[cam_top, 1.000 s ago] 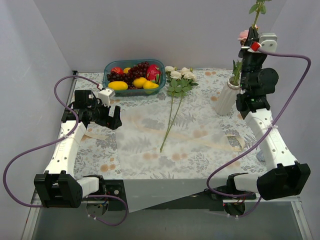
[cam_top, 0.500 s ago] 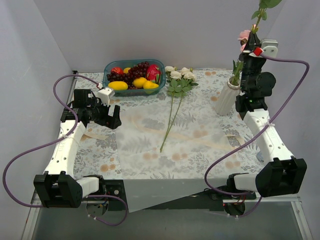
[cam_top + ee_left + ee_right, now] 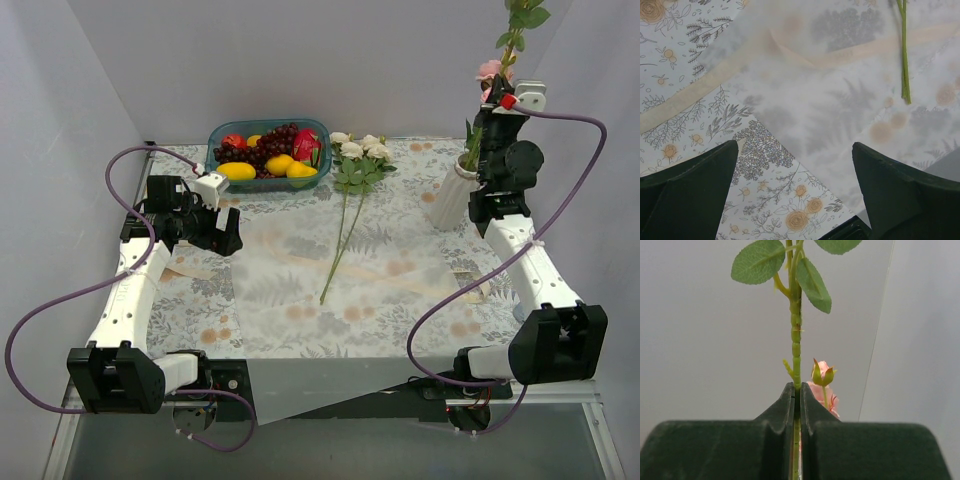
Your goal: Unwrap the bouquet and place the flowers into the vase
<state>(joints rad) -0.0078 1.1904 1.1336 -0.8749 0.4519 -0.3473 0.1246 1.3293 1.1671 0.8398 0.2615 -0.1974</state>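
right wrist view: right tool (image 3: pixel 796 389) pinches a rose stem (image 3: pixel 796 330); left tool (image 3: pixel 794 147) gapes wide.

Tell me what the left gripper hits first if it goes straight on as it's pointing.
Most likely the wrapping paper, flat on the tablecloth, near its edge. Nothing stands between it and the open left gripper; ribbon and flower stem lie off that line.

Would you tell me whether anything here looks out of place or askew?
Nothing looks damaged or spilled. The wrapping paper lies spread flat, one corner overhanging the table's near edge, and the ribbon runs beneath the paper.
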